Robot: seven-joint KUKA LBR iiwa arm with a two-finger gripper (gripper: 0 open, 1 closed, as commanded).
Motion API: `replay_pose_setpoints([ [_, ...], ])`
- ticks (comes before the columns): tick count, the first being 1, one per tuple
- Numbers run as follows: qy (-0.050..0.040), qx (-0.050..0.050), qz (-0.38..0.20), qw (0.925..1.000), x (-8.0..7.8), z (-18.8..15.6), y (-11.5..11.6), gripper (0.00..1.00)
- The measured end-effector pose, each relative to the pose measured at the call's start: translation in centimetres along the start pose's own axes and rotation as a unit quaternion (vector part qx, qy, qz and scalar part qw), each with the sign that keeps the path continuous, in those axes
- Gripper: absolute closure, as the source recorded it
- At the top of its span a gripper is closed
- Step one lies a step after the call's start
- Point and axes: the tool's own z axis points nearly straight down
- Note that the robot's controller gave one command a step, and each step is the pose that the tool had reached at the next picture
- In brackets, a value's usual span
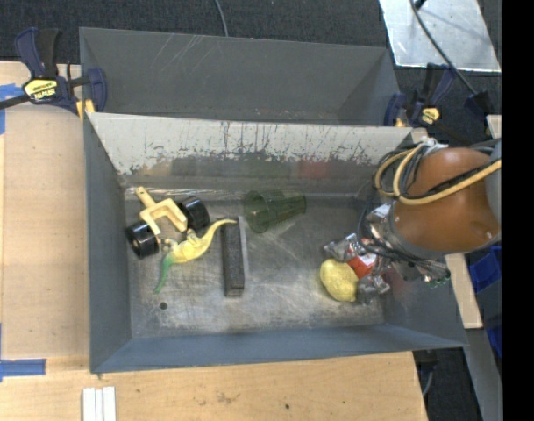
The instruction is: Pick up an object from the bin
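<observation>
Loose things lie scattered across the floor of the grey metal bin (pixel 109 261), none stacked, each flat on its broadest side. At the left, a glossy black dumbbell-shaped piece (pixel 144 238) lies against a tan plastic bracket (pixel 159 210). A limp, rubbery-looking yellow-green toy (pixel 192 249) curls just beside them. Next comes a matte dark grey bar (pixel 234 258), straight and flat. Near the back wall is a translucent green piece (pixel 274 210). At the right front sits a lumpy yellow lemon-like thing (pixel 337 281), apart from the rest and so probably the easiest pick. The gripper (pixel 366 270) is low, just beside its right flank, under the smooth orange wrist cover (pixel 446 204). I cannot tell whether the jaws are clenched or released.
</observation>
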Motion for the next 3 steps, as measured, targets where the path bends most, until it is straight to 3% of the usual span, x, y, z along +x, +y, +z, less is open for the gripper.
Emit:
replay_pose_setpoints([
  [1, 0.0046, -0.004, -0.001, 1.0000, -0.26, -0.35, 0.12, 1.00],
  [3, 0.0047, -0.004, -0.001, 1.0000, -0.26, -0.35, 0.13, 1.00],
])
